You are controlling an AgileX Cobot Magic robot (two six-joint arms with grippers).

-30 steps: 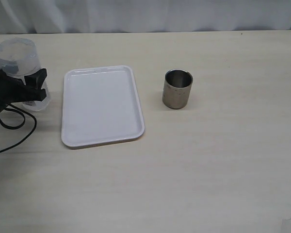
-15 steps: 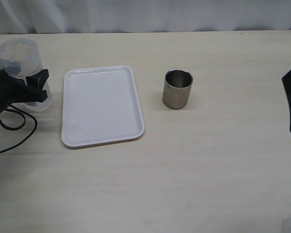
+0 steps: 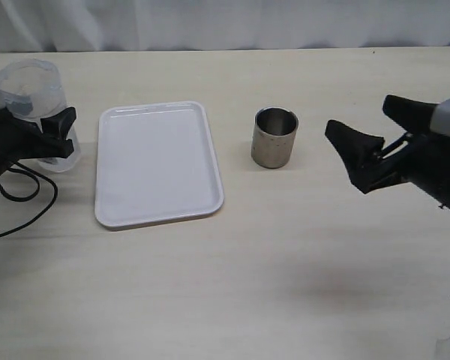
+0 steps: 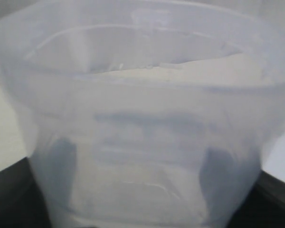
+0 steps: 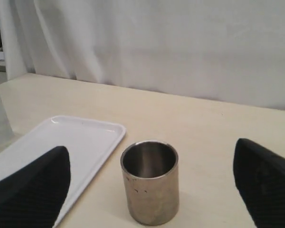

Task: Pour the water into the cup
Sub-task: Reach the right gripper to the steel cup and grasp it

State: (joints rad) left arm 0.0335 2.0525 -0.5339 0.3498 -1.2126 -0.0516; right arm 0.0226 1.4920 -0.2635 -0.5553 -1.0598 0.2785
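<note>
Left fingers (image 3: 58, 120) are gripping a clear container (image 3: 30, 82) at nine o'clock of the tray (image 3: 157, 161); right fingers (image 3: 352, 146), spread wide, are hovering at three o'clock of the cup (image 3: 274, 141).

Cup (image 3: 274, 137): brushed steel, dull grey sheen, darker inside. Tray (image 3: 157, 161): white plastic, smooth, faint gloss. Container (image 3: 30, 84): thin clear plastic, cloudy, slightly shiny. Table (image 3: 285, 262): pale wood-look top, matt, fine grain. Backdrop curtain (image 5: 180, 42): white cloth, matt, softly folded.
</note>
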